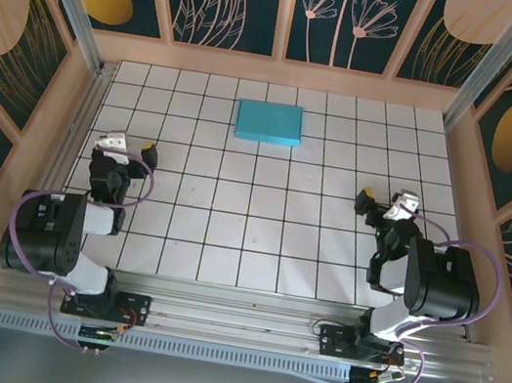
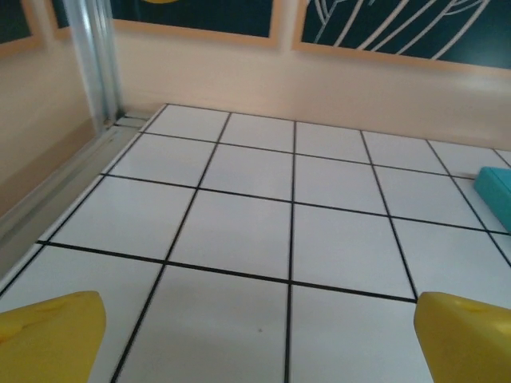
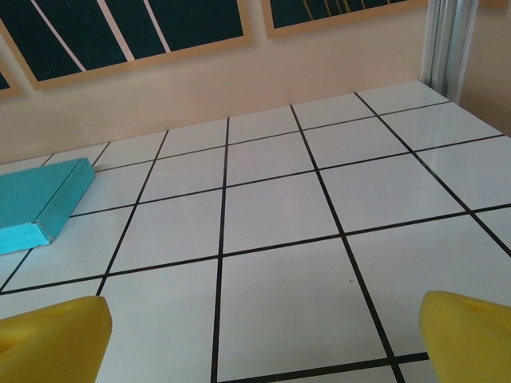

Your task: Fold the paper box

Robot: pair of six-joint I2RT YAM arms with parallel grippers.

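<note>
The left gripper (image 1: 131, 145) and the right gripper (image 1: 385, 202) both stand wide open and empty, low over the tiled worktop (image 1: 232, 217), with the paper box (image 1: 269, 121) lying flat, turquoise face up, well ahead of and between them.

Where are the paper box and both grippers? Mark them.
paper box (image 1: 269, 121): top view, middle of its turquoise face.
left gripper (image 1: 132, 144): top view, midway between fingertips.
right gripper (image 1: 386, 198): top view, midway between fingertips.
</note>
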